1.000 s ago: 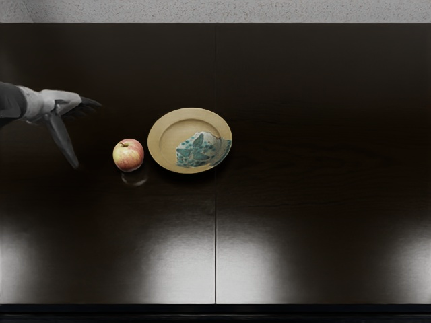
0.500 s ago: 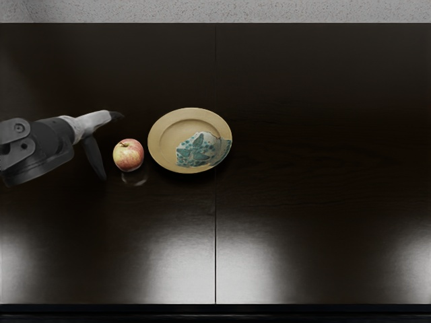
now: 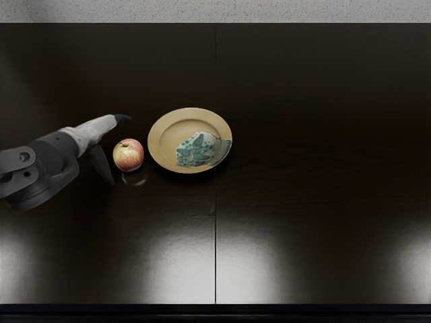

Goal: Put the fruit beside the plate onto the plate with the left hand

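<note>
- Leftward in the head view, the left hand (image 3: 93, 131) is seen at the end of a grey forearm (image 3: 37, 168) that is brought in from the picture's left edge.
- Its fingers (image 3: 111, 122) are held released and spread: the dark-tipped ones are stretched toward the upper right, while the thumb (image 3: 102, 165) is pointed down and to the right. Nothing is grasped.
- A red-and-yellow apple (image 3: 128, 154) is found on the table (image 3: 303, 202), just to the right of the spread fingers. Whether it is touched by the thumb cannot be told.
- The apple is set just beside the left rim of the yellow plate (image 3: 168, 131), not on it, with a narrow strip of table visible between them.
- A teal-and-white patterned patch (image 3: 201, 149) is shown on the plate's lower right part.
- A faint reflection (image 3: 135, 178) of the apple is cast in the glossy dark tabletop just below it.
- A thin vertical seam (image 3: 215, 235) is drawn down the table's middle.
- A pale speckled strip (image 3: 236, 10) is seen along the top edge, behind the table.
</note>
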Motion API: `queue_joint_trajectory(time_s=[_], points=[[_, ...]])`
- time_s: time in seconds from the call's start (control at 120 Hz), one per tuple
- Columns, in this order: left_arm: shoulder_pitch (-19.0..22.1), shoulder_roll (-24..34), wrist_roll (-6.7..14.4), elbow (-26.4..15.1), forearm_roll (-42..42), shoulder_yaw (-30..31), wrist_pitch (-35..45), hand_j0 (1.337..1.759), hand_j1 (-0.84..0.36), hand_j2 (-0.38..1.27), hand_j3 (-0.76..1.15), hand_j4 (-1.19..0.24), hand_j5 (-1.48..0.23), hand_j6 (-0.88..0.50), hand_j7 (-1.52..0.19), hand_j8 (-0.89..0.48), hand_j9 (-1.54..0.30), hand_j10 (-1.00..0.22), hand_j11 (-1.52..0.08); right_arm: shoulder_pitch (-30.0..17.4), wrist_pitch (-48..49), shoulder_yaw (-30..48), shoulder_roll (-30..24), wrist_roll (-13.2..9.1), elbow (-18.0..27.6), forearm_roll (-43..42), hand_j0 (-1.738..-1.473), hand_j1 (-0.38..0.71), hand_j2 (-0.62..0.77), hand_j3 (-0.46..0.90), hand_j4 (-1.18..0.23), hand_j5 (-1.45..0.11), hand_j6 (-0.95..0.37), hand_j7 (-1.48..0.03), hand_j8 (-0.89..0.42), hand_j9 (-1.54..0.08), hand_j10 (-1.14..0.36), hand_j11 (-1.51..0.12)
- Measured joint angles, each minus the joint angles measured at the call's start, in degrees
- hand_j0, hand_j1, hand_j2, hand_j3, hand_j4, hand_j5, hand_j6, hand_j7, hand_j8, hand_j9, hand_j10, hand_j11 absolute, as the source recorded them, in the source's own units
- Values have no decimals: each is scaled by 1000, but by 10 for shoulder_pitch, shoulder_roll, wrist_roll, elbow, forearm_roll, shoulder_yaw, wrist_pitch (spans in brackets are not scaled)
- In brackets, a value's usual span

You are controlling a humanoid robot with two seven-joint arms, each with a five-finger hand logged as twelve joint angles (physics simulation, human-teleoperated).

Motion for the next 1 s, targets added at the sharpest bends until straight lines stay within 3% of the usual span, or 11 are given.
queue_joint_trajectory(time_s=[1.0], points=[[9, -70, 0, 73, 20, 16, 30, 1658, 74, 50, 0, -235, -301, -237, -301, -236, -301, -235, -301, 4, 0, 0, 0, 0, 0, 0, -1658, -349, 0, 0, 0, 0, 0, 0, 0, 0, 0, 0]])
